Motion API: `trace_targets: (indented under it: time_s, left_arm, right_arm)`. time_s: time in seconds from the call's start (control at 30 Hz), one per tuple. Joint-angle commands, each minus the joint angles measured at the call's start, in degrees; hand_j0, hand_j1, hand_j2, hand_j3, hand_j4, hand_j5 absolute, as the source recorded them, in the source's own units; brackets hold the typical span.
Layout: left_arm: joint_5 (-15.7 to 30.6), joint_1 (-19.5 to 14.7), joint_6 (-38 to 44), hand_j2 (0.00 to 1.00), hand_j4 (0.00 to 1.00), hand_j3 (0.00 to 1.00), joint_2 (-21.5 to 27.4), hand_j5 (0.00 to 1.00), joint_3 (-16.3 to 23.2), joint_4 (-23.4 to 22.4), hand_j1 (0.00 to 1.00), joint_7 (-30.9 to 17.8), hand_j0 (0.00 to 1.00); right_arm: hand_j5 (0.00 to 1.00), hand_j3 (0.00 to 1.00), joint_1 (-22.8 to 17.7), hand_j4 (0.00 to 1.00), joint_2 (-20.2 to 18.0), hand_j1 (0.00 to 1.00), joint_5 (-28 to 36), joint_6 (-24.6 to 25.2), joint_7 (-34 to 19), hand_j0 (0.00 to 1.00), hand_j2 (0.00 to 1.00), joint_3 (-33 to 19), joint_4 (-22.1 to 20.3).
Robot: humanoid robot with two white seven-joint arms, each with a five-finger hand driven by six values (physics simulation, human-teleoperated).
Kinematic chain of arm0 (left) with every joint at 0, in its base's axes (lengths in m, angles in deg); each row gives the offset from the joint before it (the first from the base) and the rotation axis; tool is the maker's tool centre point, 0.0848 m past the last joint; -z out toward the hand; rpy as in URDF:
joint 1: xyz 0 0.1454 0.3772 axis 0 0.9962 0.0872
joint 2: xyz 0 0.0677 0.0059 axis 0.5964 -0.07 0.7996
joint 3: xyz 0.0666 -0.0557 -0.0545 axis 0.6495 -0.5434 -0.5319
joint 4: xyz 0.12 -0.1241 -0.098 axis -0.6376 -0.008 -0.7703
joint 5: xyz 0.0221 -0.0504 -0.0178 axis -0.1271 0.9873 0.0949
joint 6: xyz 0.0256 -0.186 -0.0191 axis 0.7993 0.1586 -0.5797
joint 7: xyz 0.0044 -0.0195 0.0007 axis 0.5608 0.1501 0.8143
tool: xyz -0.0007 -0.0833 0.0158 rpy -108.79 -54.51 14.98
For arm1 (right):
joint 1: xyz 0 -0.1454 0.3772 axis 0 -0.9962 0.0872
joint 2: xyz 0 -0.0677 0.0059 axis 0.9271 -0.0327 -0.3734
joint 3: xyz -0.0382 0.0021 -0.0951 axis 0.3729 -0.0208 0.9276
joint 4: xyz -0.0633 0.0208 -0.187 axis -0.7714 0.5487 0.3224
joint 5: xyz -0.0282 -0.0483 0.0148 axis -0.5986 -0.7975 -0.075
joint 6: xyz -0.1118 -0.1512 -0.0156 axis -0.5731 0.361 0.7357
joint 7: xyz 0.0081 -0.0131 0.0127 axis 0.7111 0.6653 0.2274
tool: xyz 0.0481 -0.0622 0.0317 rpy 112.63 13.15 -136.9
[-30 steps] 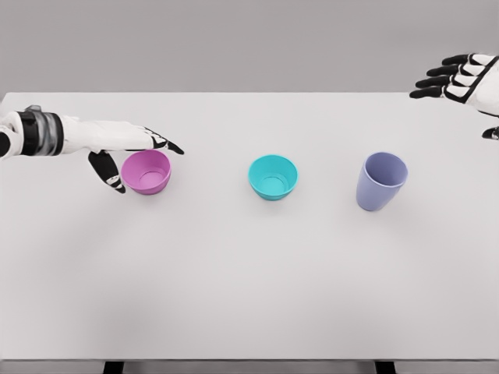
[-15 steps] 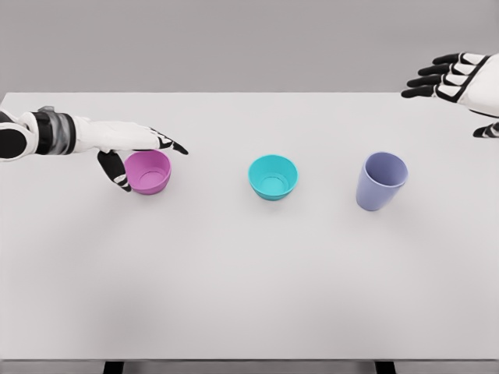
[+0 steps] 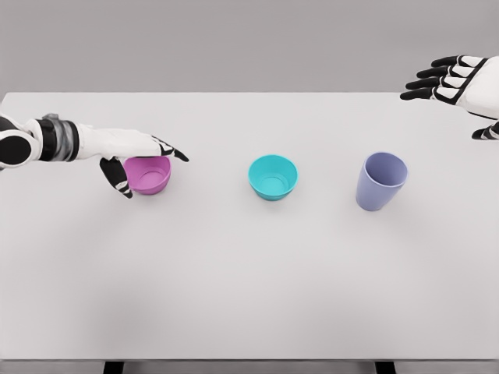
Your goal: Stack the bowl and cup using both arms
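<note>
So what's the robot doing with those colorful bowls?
It's getting ready to stack them. The left hand is reaching around the pink bowl, with the fingers over the rim and the thumb at its near side, but it hasn't lifted it. The teal bowl sits in the middle of the white table, and the purple cup stands on the right. The right hand is open up in the air, far from the cup.

Left hand closing in on pink bowl

Left hand (image 3: 129, 154) has slid rightward, fingers now over the pink bowl's (image 3: 150, 174) rim, thumb at its left wall (contact unclear); right hand (image 3: 456, 79) drifted slightly left.
</note>
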Motion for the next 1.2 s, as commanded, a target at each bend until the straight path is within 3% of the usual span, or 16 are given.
trace_targets:
  time_s: [0.0,1.17]
  left_arm:
    - [0.1,0.0,0.3,1.00,1.00,1.00,0.0,1.00,0.0,-0.1,1.00,0.0,1.00]
    - [-1.1,0.4,0.2,1.00,1.00,1.00,-1.2,1.00,0.0,-3.8,1.00,0.0,1.00]
  right_arm:
    - [1.00,1.00,0.0,1.00,0.0,1.00,0.3,0.2,0.0,1.00,1.00,0.1,0.0]
    - [1.00,1.00,-0.1,1.00,-0.1,1.00,0.2,0.2,0.0,1.00,1.00,0.1,0.1]
